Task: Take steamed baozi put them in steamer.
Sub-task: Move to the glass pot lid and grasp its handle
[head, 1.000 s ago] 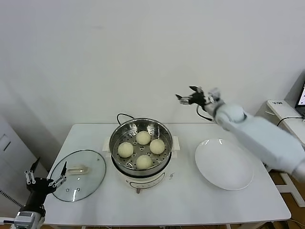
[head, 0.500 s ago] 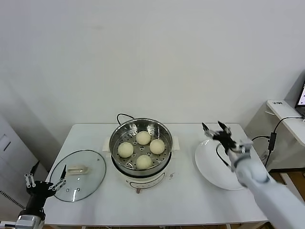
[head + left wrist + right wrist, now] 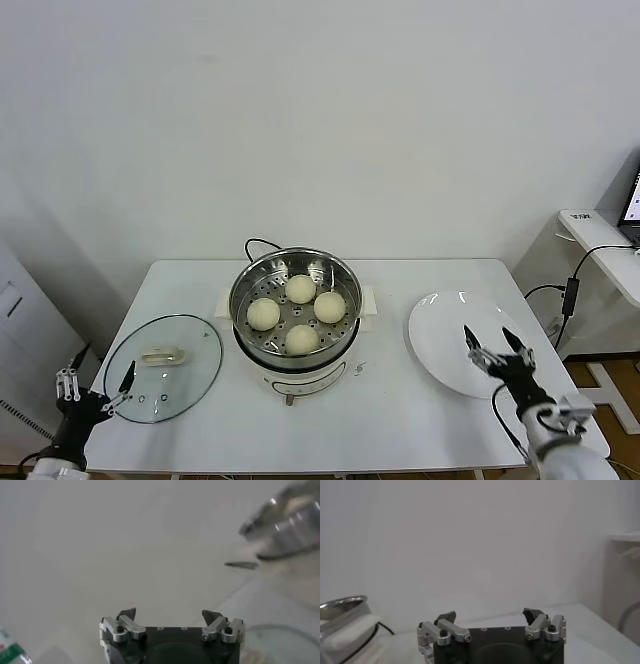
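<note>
Table [image 3: 400, 430] layout is unchanged over the last second; what moved is the right arm, which was up high behind the plate and has swung down and back toward the robot's body, so the right gripper [image 3: 498, 352] is now moving well above the near edge of the plate [image 3: 440, 345], fingers spread wide and holding nothing (the right wrist view agrees: both jaws apart, nothing between them). Steamer [image 3: 240, 300] stands mid-table on its white base, black cord trailing behind it, lid off. All four baozi [image 3: 300, 288] are inside on the perforated tray, clustered close together, same spots as a second ago. The plate, right of the steamer and well apart from it, is bare. Glass lid [image 3: 190, 375] lies flat to the left of the steamer, white handle up. Left gripper [image 3: 97, 391] is moving in the air off the table's near-left corner beside the lid, also wide open and empty, having only sunk slightly. My read: the transfer is finished, no buns are left to pick, and the right arm's drop looks like a retreat to rest rather than a reach. Nothing looks at risk; the only open item is the lid, which the task doesn't ask for.
</note>
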Controlling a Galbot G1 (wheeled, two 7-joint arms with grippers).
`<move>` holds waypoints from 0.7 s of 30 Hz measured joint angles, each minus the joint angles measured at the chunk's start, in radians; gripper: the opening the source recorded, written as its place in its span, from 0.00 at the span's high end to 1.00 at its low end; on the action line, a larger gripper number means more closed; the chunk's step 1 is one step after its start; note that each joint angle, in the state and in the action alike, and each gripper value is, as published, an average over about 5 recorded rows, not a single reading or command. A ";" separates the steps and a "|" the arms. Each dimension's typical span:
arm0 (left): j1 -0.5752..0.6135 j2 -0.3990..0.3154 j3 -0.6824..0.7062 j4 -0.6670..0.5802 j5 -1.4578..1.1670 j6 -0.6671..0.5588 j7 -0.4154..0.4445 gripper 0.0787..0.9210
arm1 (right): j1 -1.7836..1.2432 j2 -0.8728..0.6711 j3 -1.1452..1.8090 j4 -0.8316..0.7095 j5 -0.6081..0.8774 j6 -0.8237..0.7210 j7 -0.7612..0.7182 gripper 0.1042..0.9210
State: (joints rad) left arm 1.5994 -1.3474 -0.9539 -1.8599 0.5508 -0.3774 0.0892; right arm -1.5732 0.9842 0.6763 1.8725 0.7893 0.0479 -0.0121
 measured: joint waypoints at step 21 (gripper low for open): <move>-0.175 0.020 0.127 0.222 0.658 -0.045 -0.189 0.12 | -0.247 0.139 0.182 0.119 -0.074 0.010 -0.051 0.12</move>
State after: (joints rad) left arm 1.4249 -1.3270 -0.8273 -1.6376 1.2088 -0.4226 -0.0994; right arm -1.8206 1.1236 0.8585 1.9913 0.7150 0.0574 -0.0629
